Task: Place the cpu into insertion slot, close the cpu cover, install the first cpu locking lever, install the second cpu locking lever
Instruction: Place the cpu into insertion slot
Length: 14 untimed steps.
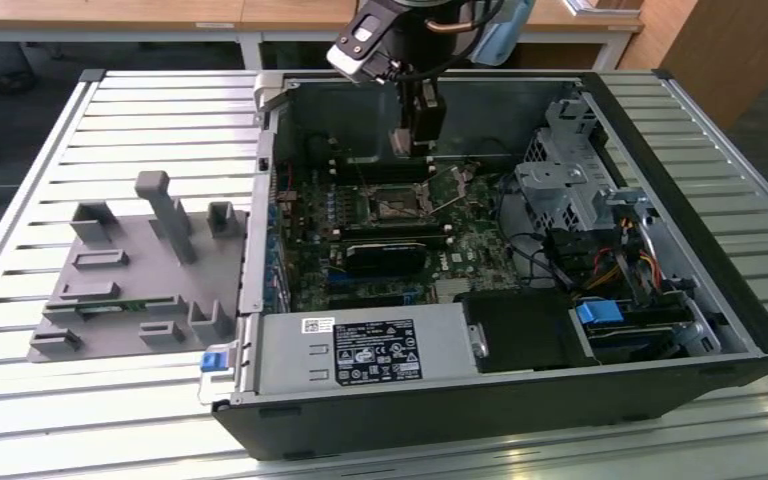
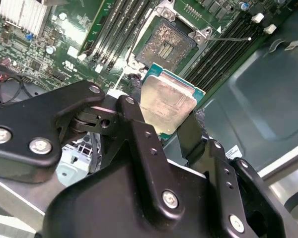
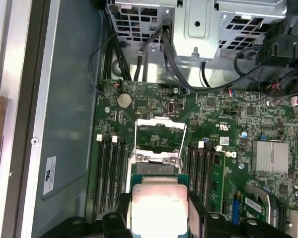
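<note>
1. Your gripper (image 2: 161, 119) is clamping the cpu (image 2: 168, 101) by two opposite edges, with one finger on each side. The cpu's metal top is facing the second wrist view.
2. You are holding the cpu inside the open case (image 1: 518, 405), over the board (image 3: 213, 124). It is hanging near the slot (image 2: 165, 47) and is not sitting in it.
3. The slot is lying bare with its contact field showing. The cover (image 3: 161, 121) is standing raised off it.
4. The case is holding the board and a labelled power supply (image 1: 364, 352) along its near wall. At the exterior view's right it is also holding a metal drive cage (image 1: 564, 185) and cables (image 1: 624, 265).
5. Long memory slots (image 3: 109, 173) are flanking the slot on both sides.
6. A grey holder (image 1: 131, 270) is sitting on the slatted table (image 1: 37, 400), at the exterior view's left of the case. A small green piece (image 1: 115, 307) is lying in one of its pockets.
</note>
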### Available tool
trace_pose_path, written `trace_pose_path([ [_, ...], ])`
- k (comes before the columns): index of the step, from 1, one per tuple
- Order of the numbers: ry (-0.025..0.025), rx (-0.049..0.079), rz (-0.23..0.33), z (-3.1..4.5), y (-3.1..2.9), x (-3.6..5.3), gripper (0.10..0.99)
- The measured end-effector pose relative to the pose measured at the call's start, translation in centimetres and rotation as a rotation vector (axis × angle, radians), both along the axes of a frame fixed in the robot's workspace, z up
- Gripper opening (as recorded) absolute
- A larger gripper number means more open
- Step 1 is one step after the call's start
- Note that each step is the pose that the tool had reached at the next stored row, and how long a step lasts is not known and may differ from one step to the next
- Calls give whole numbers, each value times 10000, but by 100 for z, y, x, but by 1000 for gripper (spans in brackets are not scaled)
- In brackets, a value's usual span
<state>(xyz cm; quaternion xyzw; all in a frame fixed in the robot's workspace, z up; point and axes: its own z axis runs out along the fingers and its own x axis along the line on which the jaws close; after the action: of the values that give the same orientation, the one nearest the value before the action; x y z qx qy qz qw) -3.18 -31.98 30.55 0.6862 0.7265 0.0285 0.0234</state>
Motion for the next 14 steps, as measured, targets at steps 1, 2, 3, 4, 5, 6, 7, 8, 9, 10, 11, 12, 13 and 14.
trace_pose_path([
  [1,1,-9,-6,-17,1,0,537],
  [2,1,-22,-24,-32,1,-1,537],
  [3,-19,-33,-27,-45,1,-1,537],
  [4,-44,-34,-27,-58,1,-2,537],
  [5,-64,-32,-27,-70,1,-5,537],
  [6,-76,-31,-26,-79,1,-8,537],
  [7,-79,-29,-26,-89,1,-10,537],
  [8,-79,-30,-25,-101,1,-10,537],
  [9,-79,-31,-24,-116,1,-10,537],
  [10,-71,-33,-25,-133,1,-10,537],
  [11,-65,-32,-26,-151,1,-11,537],
  [12,-55,-37,-29,-169,2,-11,537],
  [13,-43,-42,-46,-187,3,-11,537],
  [14,-38,-44,-100,-205,3,-11,537],
])
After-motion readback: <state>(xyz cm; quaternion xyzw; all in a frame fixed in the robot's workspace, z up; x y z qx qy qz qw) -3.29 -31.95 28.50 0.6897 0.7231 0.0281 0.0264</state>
